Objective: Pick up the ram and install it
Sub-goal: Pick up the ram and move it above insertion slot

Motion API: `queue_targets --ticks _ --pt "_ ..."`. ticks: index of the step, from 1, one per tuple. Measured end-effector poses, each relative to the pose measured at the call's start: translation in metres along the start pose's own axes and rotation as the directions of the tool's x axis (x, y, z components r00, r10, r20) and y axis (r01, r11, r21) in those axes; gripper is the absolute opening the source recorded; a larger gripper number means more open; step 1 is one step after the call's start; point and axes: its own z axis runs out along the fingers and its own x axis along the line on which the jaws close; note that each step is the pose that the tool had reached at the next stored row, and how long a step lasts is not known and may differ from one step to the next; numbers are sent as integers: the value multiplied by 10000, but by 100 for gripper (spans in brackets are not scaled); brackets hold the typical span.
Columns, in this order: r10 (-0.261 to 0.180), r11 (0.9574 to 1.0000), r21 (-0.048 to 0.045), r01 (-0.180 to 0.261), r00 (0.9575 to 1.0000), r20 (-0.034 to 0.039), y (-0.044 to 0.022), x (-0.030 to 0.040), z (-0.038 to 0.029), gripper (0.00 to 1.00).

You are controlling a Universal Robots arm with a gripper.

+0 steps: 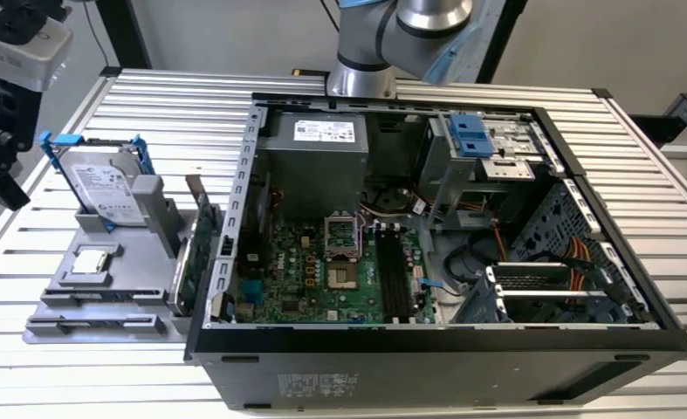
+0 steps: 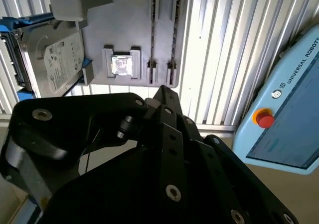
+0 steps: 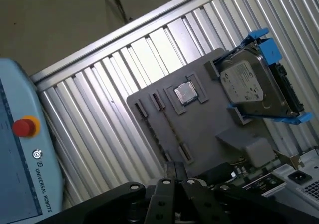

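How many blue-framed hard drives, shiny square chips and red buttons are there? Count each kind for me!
Blue-framed hard drive: 1
Shiny square chip: 1
Red button: 1
Total: 3

Exterior view: bright, even light from above and sharp focus throughout; the ribbed desk (image 1: pixel 145 96) gives off a pale sheen, while the computer case (image 1: pixel 436 349) is shaded inside towards the exterior view's right. Second wrist view: hard glare washes out the desk slats beside the grey tray (image 2: pixel 124 30), and the near foreground is black, underexposed and soft. First wrist view: milder streaked glare on the slats, with a light gloss on the hard drive (image 3: pixel 249 84) label.
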Motion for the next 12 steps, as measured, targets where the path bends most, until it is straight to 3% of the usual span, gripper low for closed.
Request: queue_targets --ticks 4,5,12 --pt "-485 9988 -8 485 9988 -21 0 -1 0 0" --pt "-771 9970 -12 771 9970 -33 1 -1 0 0" --pt "-1703 9854 -32 1703 9854 -72 3 -5 0 0"
